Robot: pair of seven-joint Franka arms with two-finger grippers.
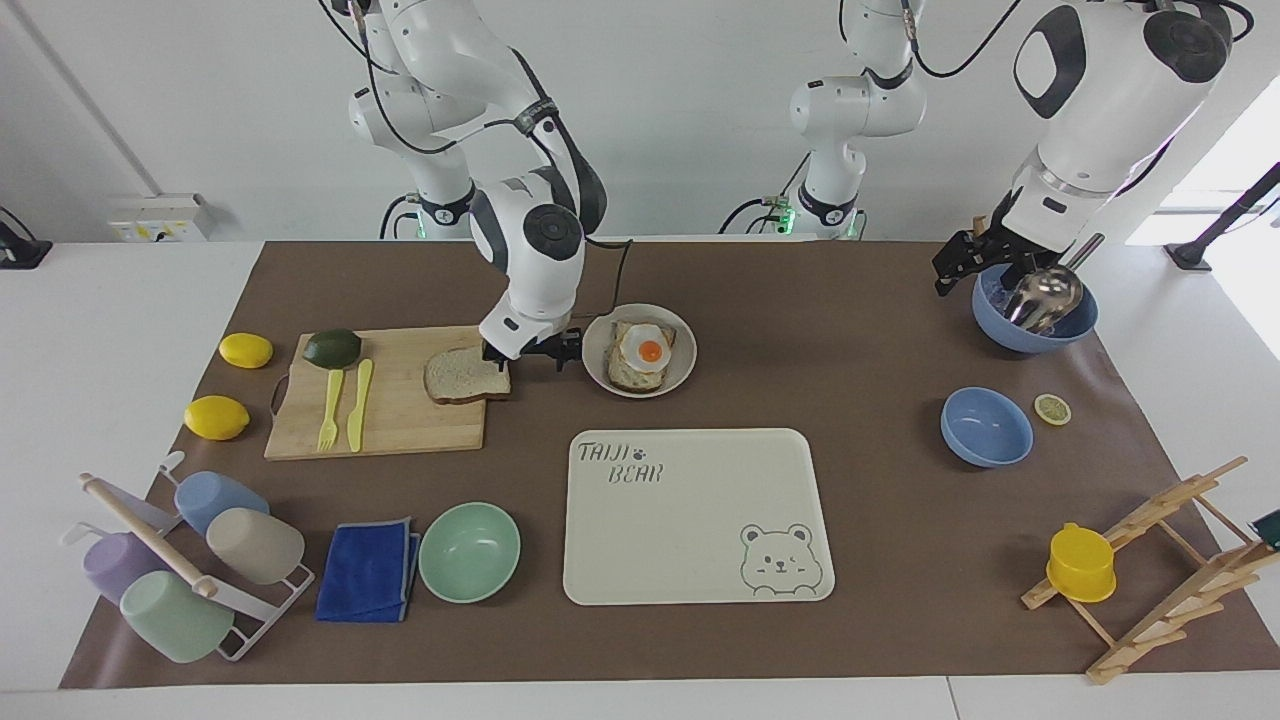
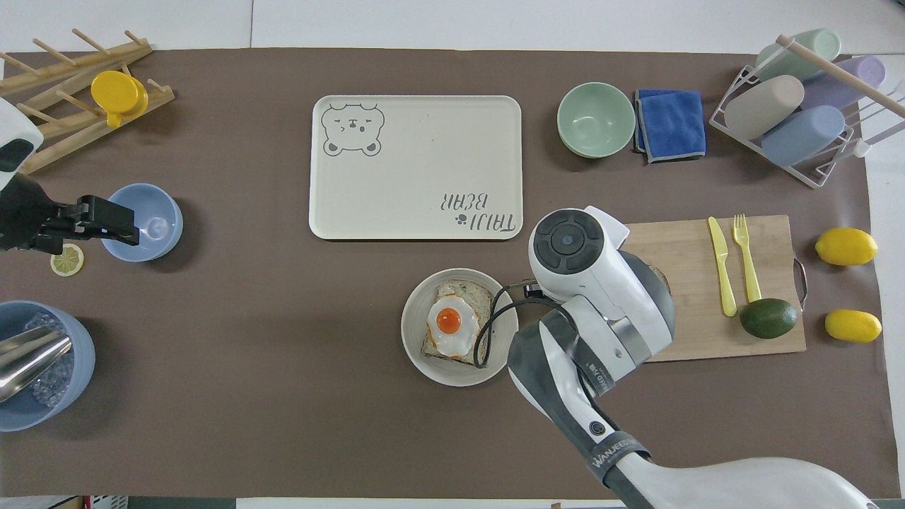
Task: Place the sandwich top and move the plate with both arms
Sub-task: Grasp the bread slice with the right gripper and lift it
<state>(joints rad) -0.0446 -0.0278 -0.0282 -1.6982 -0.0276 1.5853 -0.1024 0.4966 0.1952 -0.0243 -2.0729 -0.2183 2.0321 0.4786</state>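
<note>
right gripper [image 1: 528,354], fingers apart, hangs at the sandwich top [image 1: 462,376] beside the plate [image 1: 600,375]; from overhead we lose that slice under the arm.

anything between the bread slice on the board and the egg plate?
Only the right gripper, open, low at the sandwich top's plate-side edge; otherwise bare mat up to the plate. Shows in the facing view.

Sandwich top [image 1: 466,375] on cutting board [image 1: 400,415], beside plate [image 1: 680,378]; tray [image 1: 700,540] farther from robots.
</note>
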